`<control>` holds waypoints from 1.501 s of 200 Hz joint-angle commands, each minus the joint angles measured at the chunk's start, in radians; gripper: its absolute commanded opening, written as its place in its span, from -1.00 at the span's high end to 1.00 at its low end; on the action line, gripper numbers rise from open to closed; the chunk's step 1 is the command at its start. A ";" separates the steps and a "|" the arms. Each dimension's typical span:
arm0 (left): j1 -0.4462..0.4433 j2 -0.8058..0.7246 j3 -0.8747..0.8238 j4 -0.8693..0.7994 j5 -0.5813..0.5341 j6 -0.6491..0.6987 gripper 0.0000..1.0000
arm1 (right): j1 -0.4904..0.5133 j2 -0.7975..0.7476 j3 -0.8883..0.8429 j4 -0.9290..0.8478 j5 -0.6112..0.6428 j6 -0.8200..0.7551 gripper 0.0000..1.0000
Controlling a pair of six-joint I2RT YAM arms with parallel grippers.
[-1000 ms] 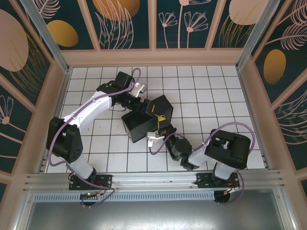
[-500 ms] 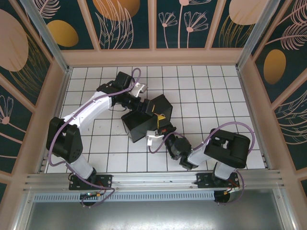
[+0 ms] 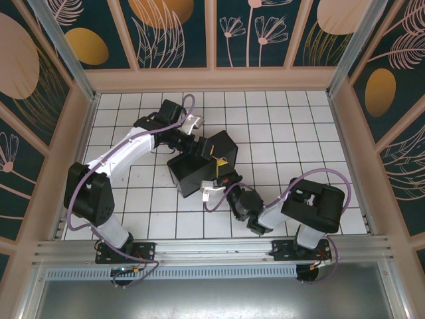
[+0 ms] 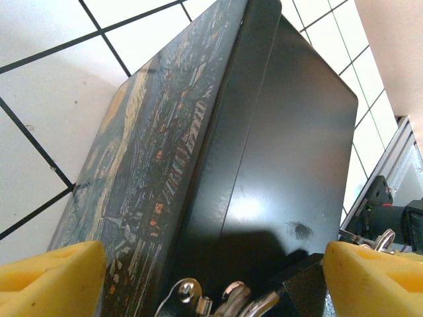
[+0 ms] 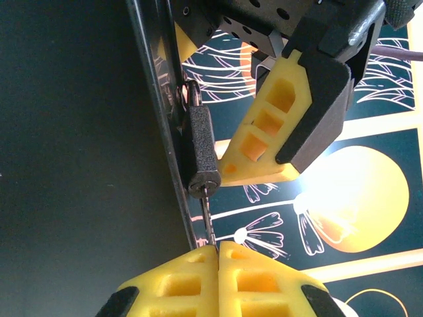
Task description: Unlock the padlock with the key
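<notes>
Pinching key [image 5: 207, 218] shut in my right gripper [image 5: 219, 249], tip seated in padlock [image 5: 200, 153]; left gripper [image 4: 211, 284] jaws wide astride box [image 4: 277, 132]; turn not yet done.

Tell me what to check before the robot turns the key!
1. Is the key pinched in the right gripper? Ok.
2. Is the key's tip in the padlock keyhole? Ok.
3. Does the padlock hang at the black box edge? Ok.
4. Does the left gripper straddle the black box? Ok.
5. Is the left gripper squeezing it firmly? Cannot tell.
6. Is the key pushed fully in? Cannot tell.
</notes>
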 commanded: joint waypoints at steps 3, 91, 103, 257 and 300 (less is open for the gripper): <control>-0.007 -0.009 -0.029 -0.044 0.002 0.014 -0.69 | 0.013 0.007 0.030 0.105 -0.034 0.014 1.00; -0.007 -0.020 -0.040 -0.042 0.002 0.010 -0.68 | 0.018 0.040 0.039 0.102 -0.049 0.019 1.00; -0.007 -0.023 -0.041 -0.045 -0.002 0.012 -0.67 | 0.015 0.039 0.039 0.104 -0.047 0.012 1.00; -0.014 -0.060 -0.089 -0.011 0.020 -0.034 -0.60 | 0.044 0.124 0.149 0.109 -0.105 -0.068 1.00; -0.018 -0.075 -0.102 -0.027 -0.005 -0.005 -0.60 | -0.006 0.063 0.122 0.102 -0.118 -0.018 1.00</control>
